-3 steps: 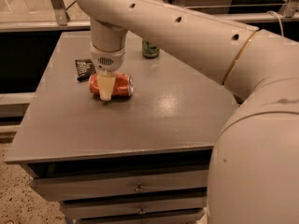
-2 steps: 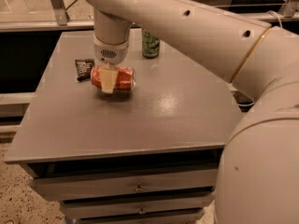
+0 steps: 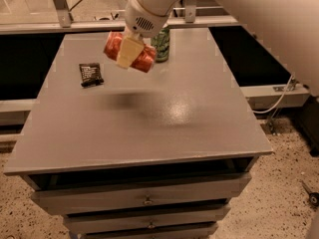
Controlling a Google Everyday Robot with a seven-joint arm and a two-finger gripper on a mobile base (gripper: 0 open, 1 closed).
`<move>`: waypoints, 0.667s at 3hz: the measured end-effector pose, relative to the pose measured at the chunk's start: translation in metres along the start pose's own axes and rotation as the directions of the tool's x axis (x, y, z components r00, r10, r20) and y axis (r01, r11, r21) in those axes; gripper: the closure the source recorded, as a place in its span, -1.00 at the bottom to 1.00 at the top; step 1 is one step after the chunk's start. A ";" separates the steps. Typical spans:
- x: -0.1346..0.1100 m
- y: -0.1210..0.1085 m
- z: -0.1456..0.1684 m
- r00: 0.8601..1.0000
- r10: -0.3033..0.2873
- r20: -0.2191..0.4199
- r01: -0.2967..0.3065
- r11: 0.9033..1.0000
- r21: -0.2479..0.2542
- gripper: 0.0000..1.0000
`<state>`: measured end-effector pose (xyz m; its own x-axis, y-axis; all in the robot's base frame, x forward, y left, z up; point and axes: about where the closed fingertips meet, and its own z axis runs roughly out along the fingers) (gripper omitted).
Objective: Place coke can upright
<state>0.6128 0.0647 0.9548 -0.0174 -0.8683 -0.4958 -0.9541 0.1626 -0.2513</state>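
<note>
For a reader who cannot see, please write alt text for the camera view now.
The gripper holds the coke can on its side in the air above a grey table, fingers shut on its middle. A green can stands upright behind it, and a black packet lies on the table, left in the picture.

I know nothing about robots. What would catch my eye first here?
A big white arm fills the top right, its claw clamped on a red coke can held sideways in the air over the grey table. Just behind stands a green can, and a small black packet lies on the table's left.
</note>
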 end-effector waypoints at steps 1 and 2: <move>0.008 -0.018 -0.027 0.973 -0.007 0.232 0.000 1.000 0.030 1.00; 0.039 -0.024 -0.048 0.869 -0.007 0.494 -0.006 1.000 0.025 1.00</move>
<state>0.6210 0.0043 0.9816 0.1395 -0.5243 -0.8400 -0.9463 0.1794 -0.2691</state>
